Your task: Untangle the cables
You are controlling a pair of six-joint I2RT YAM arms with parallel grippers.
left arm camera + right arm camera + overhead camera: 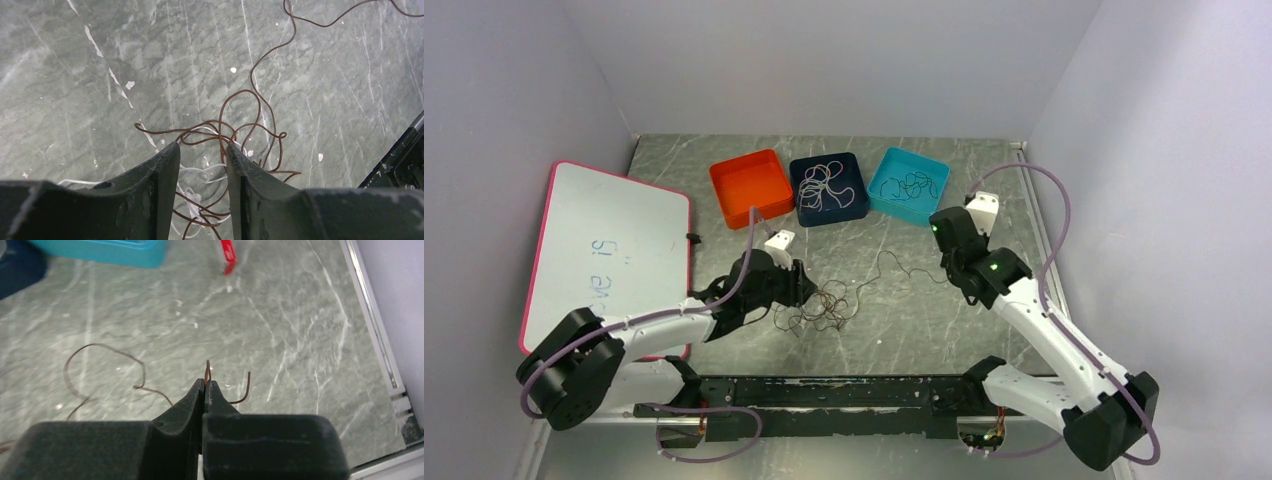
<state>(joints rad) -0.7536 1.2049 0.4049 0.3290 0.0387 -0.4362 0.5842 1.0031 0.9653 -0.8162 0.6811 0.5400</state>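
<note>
A tangle of brownish-red and white cables [821,306] lies on the grey marbled table, near the front middle. My left gripper [804,289] is open and low over the tangle's left side. In the left wrist view the tangle [235,131] shows brown loops, and white wire [200,171] lies between the fingers of my left gripper [202,151]. One brownish-red cable [894,262] runs right from the tangle to my right gripper [951,278]. My right gripper [205,383] is shut on that cable [207,369], and its short free end [245,390] curls out to the right.
Three trays stand at the back: an empty orange one [751,187], a navy one [828,188] holding white cables, and a teal one [909,185] holding dark cables. A pink-rimmed whiteboard [604,255] lies at the left. A metal rail [372,325] edges the table's right side.
</note>
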